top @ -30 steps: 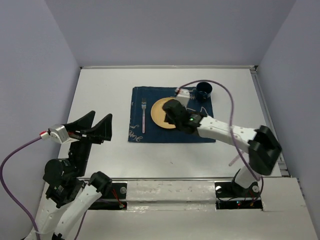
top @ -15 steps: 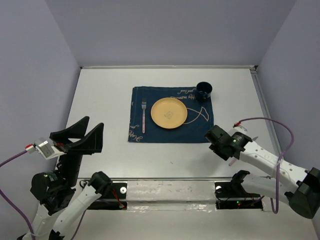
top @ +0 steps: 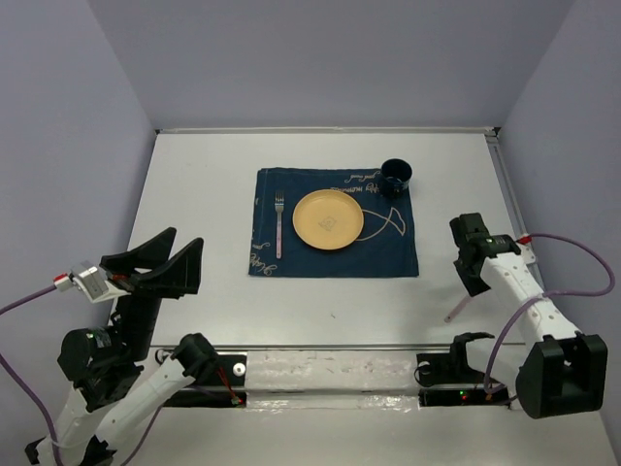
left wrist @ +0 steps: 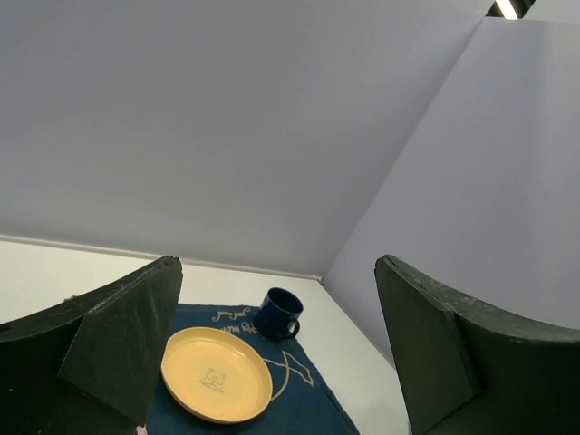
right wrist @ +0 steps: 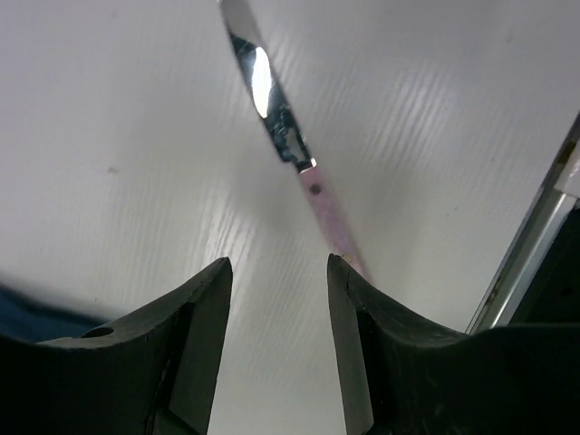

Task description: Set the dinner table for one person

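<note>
- Right gripper (right wrist: 276,270), right edge of the top view: spread, empty, pink-handled knife (right wrist: 292,148) lying beyond its fingertips on the dinner table (right wrist: 118,118).
- Left gripper (left wrist: 276,265), lower left: spread wide, empty.

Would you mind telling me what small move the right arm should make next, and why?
Probably lower the right gripper onto the knife and close on its pink handle. The jaws stand open over it, and the knife lies on the bare dinner table, off the mat where fork, plate and cup already sit.
</note>
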Tool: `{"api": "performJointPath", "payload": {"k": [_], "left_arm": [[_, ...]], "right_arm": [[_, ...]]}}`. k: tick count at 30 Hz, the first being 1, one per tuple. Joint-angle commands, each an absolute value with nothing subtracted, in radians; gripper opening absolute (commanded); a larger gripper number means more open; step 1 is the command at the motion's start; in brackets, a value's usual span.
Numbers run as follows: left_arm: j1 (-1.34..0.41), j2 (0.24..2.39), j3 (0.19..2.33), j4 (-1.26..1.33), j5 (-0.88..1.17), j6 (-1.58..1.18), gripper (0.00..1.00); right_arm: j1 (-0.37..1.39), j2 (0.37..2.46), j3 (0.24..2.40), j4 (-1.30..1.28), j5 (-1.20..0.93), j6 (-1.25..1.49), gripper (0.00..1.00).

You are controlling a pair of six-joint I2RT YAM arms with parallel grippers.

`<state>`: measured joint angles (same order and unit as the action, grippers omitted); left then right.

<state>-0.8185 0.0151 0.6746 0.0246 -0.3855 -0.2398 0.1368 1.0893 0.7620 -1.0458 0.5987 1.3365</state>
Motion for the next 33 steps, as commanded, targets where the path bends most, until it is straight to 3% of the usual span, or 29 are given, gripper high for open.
{"api": "performJointPath", "payload": {"k": [1, 12, 20, 25, 33], "left_arm": [[-0.847, -0.103, 0.713, 0.032, -0.482, -0.207, 0.99], [-0.890, -0.089, 0.712, 0.029, -0.494, -0.199, 0.99], [-0.890, -0.083, 0.710, 0.029, -0.486, -0.201, 0.99], [-0.890, -0.075, 0.710, 0.028, -0.483, -0.202, 0.99], [-0.890, -0.067, 0.709, 0.026, -0.483, -0.201, 0.98]], "right_arm": [[-0.001, 1.057, 0.738, -1.016, 0.641, 1.231, 0.53], [-0.032, 1.184, 0.670, -0.818, 0.485, 1.051, 0.53], [-0.043, 1.281, 0.624, -0.703, 0.391, 1.020, 0.45], [-0.043, 1.269, 0.598, -0.641, 0.379, 1.020, 0.33], [-0.043, 1.201, 0.623, -0.681, 0.422, 0.977, 0.36]]}}
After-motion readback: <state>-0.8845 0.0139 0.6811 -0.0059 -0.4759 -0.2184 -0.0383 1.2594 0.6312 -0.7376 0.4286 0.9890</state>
